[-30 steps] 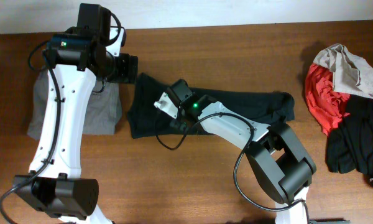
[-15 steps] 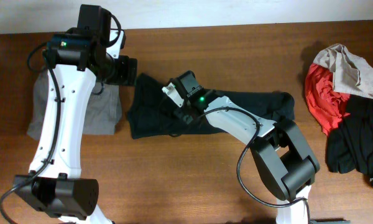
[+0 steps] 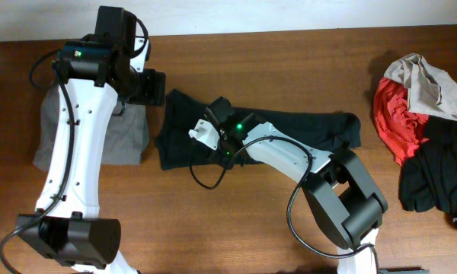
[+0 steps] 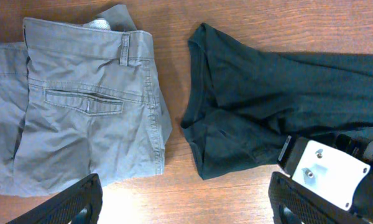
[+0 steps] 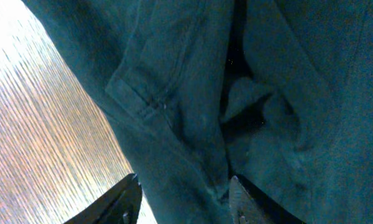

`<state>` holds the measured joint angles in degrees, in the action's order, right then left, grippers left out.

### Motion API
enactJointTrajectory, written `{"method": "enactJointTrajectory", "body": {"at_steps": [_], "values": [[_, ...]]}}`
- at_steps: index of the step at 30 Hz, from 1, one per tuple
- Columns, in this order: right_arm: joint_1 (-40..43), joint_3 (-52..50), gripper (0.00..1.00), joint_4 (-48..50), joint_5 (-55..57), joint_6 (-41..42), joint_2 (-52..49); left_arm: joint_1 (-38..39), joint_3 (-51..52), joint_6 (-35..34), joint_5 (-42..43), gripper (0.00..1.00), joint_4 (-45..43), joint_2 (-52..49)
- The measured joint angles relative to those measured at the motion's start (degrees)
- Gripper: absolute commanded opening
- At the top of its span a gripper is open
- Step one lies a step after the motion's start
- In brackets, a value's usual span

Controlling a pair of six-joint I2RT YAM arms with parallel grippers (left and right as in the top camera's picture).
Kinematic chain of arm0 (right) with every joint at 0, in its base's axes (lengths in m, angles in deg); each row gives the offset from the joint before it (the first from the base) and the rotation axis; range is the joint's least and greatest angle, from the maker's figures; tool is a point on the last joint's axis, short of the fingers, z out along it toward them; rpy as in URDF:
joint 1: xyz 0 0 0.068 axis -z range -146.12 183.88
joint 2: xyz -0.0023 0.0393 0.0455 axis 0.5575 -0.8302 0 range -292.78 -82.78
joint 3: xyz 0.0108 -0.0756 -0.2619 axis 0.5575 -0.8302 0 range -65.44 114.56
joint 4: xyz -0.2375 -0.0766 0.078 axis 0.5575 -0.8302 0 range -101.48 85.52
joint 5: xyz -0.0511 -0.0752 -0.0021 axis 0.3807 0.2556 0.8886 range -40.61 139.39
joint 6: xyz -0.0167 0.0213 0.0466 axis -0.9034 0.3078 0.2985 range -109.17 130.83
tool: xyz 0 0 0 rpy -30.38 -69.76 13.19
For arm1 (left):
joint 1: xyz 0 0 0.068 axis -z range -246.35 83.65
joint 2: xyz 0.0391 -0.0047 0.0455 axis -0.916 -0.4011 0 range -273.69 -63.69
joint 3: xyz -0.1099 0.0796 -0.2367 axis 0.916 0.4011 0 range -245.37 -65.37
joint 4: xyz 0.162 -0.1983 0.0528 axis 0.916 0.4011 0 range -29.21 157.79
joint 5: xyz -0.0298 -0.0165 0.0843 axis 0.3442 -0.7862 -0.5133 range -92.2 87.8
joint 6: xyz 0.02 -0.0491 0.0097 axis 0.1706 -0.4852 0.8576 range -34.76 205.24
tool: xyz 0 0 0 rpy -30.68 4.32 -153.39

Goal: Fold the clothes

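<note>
- Overhead: the black T-shirt (image 3: 320, 125) lies bunched lengthwise at the centre of the table (image 3: 289, 61). Folded grey trousers (image 3: 126, 137) lie at the left, partly under the left arm (image 3: 76, 144). A pile of red, beige and black clothes (image 3: 430, 129) sits at the right edge. The right arm (image 3: 282, 156) reaches over the shirt's left end.
- Left wrist: the left gripper (image 4: 189, 202) hangs above the trousers and shirt, fingers spread wide, holding nothing.
- Right wrist: the right gripper (image 5: 183, 199) sits low over a shirt sleeve, fingers parted, no fabric pinched.
</note>
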<state>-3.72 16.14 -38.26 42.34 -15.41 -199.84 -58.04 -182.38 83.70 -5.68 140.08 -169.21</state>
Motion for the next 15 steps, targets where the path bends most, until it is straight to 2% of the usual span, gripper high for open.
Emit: {"method": "enactJointTrajectory", "body": {"at_steps": [6, 8, 11, 15], "values": [[0.0, 0.02, 0.5, 2.32, -0.2, -1.22, 0.0, 0.0, 0.0, 0.0, 0.0, 0.87, 0.0, 0.0], [0.0, 0.02, 0.49, 2.47, -0.22, -1.25, 0.0, 0.0, 0.0, 0.15, -0.02, 0.92, 0.0, 0.0], [0.0, 0.02, 0.42, 2.56, -0.44, -1.42, -0.02, 0.0, 0.0, 0.09, 0.0, 0.92, 0.0, 0.0], [0.0, 0.02, 0.28, 3.26, -0.61, -1.77, -0.22, 0.0, 0.0, 0.07, 0.0, 0.93, -0.13, 0.0]]}}
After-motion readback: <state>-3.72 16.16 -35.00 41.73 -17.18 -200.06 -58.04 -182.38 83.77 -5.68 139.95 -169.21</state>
